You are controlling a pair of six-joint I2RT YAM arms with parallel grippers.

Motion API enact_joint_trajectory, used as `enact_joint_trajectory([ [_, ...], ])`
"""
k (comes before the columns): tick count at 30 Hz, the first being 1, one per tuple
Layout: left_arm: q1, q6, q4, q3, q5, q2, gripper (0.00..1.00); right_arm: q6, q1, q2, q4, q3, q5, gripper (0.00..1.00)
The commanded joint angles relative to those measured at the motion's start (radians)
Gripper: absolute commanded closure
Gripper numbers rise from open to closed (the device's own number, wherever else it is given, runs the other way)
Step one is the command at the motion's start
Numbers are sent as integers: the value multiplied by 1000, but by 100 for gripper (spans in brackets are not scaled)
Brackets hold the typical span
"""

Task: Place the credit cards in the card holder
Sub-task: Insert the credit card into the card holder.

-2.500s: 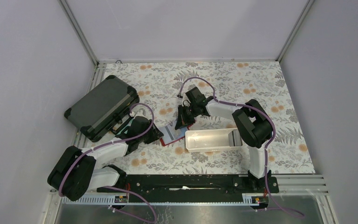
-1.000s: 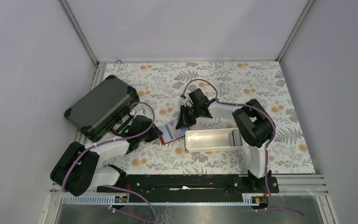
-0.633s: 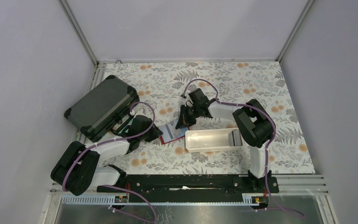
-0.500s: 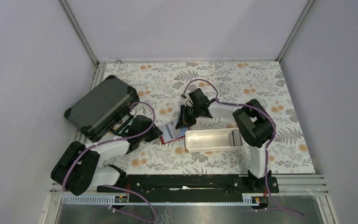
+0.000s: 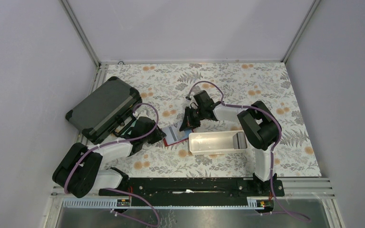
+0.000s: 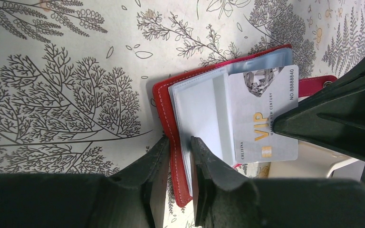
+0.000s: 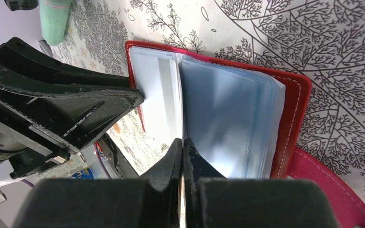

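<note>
The card holder (image 6: 161, 97), a red wallet, lies open on the flowered mat with its clear sleeves fanned out (image 5: 173, 137). My left gripper (image 6: 179, 140) is shut on its near red cover and the first sleeves. A silver-white credit card (image 6: 262, 111) marked VIP lies half inside a sleeve. My right gripper (image 7: 183, 141) is shut on that card's outer end, and its black fingers (image 6: 328, 123) cover the card's corner. In the right wrist view the card is edge-on between the jaws, over the wallet's red cover (image 7: 294, 111). From above, the left gripper (image 5: 159, 137) and right gripper (image 5: 187, 125) flank the wallet.
A long white tray (image 5: 217, 142) stands just right of the wallet, close to the right gripper. A big dark grey hard case (image 5: 103, 109) lies at the left, behind the left arm. The mat's far half holds nothing else.
Almost nothing. The right wrist has shifted slightly to the right since the earliest frame. The left gripper has closed further; the right grip looks the same.
</note>
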Motion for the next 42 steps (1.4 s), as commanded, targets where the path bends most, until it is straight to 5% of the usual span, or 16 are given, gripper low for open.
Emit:
enact_joint_trajectory([
  [1, -2, 43, -120, -17, -42, 58, 76, -21, 13, -16, 45, -14, -12, 100],
  [42, 4, 42, -121, -21, -32, 61, 77, -5, 10, -56, 74, -44, 19, 100],
])
